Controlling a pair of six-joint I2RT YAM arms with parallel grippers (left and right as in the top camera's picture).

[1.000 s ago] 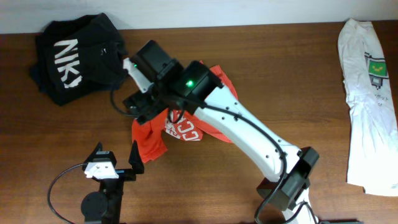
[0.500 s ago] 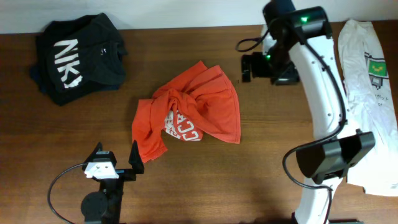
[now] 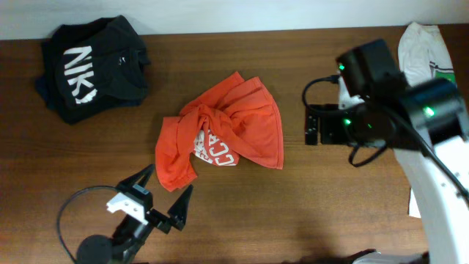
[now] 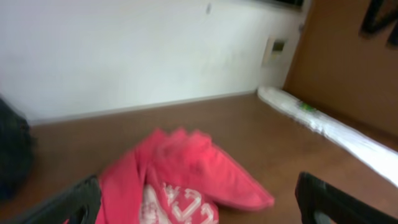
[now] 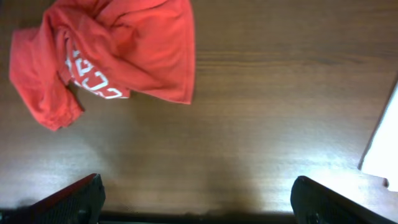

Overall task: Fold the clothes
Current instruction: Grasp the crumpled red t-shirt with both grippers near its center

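The clothes in play are a crumpled orange-red T-shirt point(image 3: 227, 136) with white lettering, lying bunched in the middle of the brown table point(image 3: 242, 213). My left gripper point(image 3: 165, 192) is open near the front edge, just below the shirt's lower left corner. In the left wrist view the shirt point(image 4: 186, 177) fills the space ahead of the open gripper point(image 4: 198, 186). My right gripper point(image 3: 311, 125) is open to the right of the shirt, a short gap away. The right wrist view shows the shirt point(image 5: 118, 50) at the upper left, with only bare wood between the wide-apart fingers of the gripper point(image 5: 199, 190).
A black garment with white letters point(image 3: 91, 62) lies at the back left. A folded white garment point(image 3: 432, 44) lies along the right edge, partly hidden by my right arm, and its corner point(image 5: 385, 140) shows in the right wrist view. A wall runs behind the table.
My right arm has swung away from over the shirt to the right side and risen a little. My left gripper has turned and shifted right, toward the shirt. The shirt lies free.
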